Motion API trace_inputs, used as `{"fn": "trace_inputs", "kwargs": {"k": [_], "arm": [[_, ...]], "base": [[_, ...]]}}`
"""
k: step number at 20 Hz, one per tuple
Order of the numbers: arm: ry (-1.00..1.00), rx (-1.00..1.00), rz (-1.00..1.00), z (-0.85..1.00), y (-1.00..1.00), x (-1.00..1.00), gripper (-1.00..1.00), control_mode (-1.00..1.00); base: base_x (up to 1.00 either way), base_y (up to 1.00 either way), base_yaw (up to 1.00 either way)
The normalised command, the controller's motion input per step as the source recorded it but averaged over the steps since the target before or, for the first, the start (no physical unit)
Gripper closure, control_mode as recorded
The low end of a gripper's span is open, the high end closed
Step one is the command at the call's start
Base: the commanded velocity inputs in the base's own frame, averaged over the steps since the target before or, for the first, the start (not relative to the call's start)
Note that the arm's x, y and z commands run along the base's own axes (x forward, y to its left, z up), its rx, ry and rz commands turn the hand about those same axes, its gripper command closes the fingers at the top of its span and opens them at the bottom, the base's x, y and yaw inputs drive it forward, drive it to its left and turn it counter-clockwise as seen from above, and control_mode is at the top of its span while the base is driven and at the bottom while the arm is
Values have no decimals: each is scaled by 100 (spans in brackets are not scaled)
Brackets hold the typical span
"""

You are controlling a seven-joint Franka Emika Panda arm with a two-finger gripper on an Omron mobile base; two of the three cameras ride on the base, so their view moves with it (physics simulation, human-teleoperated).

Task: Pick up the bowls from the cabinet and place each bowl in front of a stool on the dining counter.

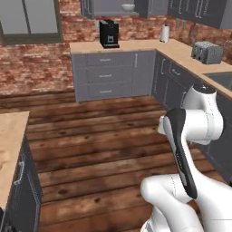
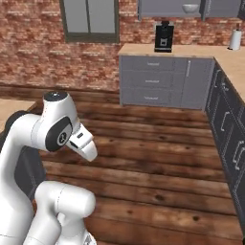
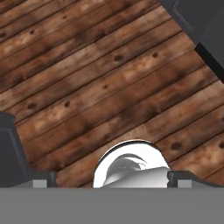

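Observation:
A pale grey-white bowl (image 1: 128, 7) (image 2: 190, 8) sits on the shelf of the grey wall cabinet (image 1: 106, 6) (image 2: 162, 6), high on the brick wall above the coffee machine. A corner of the dining counter (image 1: 9, 136) with its tan stone top lies at the left edge. My arm is folded close over the base, far from the cabinet. In the hand view my gripper (image 3: 111, 179) points down at the wooden floor. Its fingertips (image 3: 43, 179) stand wide apart and open, with nothing between them.
A black coffee machine (image 1: 109, 34) (image 2: 163, 37) stands on the far stone-topped counter over grey drawers (image 1: 106, 74). A paper towel roll (image 1: 165, 33) (image 2: 234, 39), a toaster (image 1: 207, 52) and a sink (image 1: 222, 79) line the right counter. Bare wooden floor (image 2: 153, 158) stretches between.

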Motion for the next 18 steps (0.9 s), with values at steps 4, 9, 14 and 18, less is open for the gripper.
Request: {"fn": "trace_inputs", "kwargs": {"k": [4,9,14,18], "arm": [[0,0,0,0,0,0,-100,100],[0,0,0,0,0,0,-100,100],[0,0,0,0,0,0,-100,100],[0,0,0,0,0,0,-100,100]], "base": [[100,-23,-19],[100,-13,-22],[100,-9,-5],[100,-24,0]]}}
